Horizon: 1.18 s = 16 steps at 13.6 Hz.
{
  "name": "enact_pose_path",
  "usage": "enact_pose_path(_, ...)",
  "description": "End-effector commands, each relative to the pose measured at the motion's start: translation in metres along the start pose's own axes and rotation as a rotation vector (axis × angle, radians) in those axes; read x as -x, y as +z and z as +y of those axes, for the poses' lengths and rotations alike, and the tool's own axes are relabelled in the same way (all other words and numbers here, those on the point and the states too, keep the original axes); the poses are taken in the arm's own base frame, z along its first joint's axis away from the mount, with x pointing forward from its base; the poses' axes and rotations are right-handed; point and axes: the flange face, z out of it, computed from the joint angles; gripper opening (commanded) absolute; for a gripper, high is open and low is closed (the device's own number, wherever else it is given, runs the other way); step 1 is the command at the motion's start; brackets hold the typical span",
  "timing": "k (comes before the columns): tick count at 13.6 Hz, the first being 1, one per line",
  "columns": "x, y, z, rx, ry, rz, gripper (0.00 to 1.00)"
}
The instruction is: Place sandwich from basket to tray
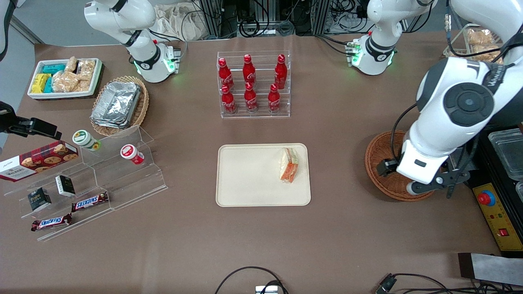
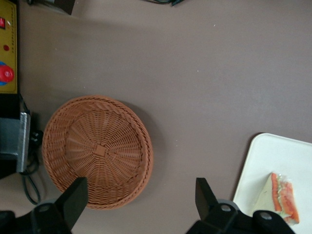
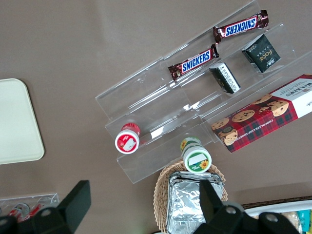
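The sandwich [image 1: 289, 165], a wrapped white-bread wedge with orange and green filling, lies on the cream tray [image 1: 249, 175] at its edge toward the working arm. It also shows in the left wrist view [image 2: 282, 198], on the tray [image 2: 278, 161]. The reddish-brown wicker basket [image 1: 378, 163] is empty, as the left wrist view [image 2: 97, 151] shows. My left gripper [image 2: 141, 202] is open and empty, high above the table over the basket's rim nearest the tray; in the front view the arm's wrist [image 1: 425, 163] covers it.
A rack of red cola bottles [image 1: 253, 83] stands farther from the camera than the tray. A clear stepped stand [image 1: 94, 179] with snacks, a tan basket with foil containers [image 1: 118, 104] and a white snack bin [image 1: 65, 77] lie toward the parked arm's end. A control box [image 1: 496, 216] sits beside the basket.
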Motion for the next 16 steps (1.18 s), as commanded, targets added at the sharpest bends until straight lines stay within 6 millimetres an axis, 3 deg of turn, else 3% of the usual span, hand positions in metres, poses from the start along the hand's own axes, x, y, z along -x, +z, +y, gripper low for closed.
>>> enact_pose_path(1,-0.004,-0.02,-0.047,0.018,0.034,-0.017,0.97)
enact_pose_path(4,-0.007,-0.034,-0.092,0.03,0.093,-0.012,0.97)
enact_pose_path(11,-0.002,-0.06,-0.161,0.05,0.194,-0.019,0.97)
enact_pose_path(16,0.022,-0.093,-0.182,0.053,0.204,0.014,1.0)
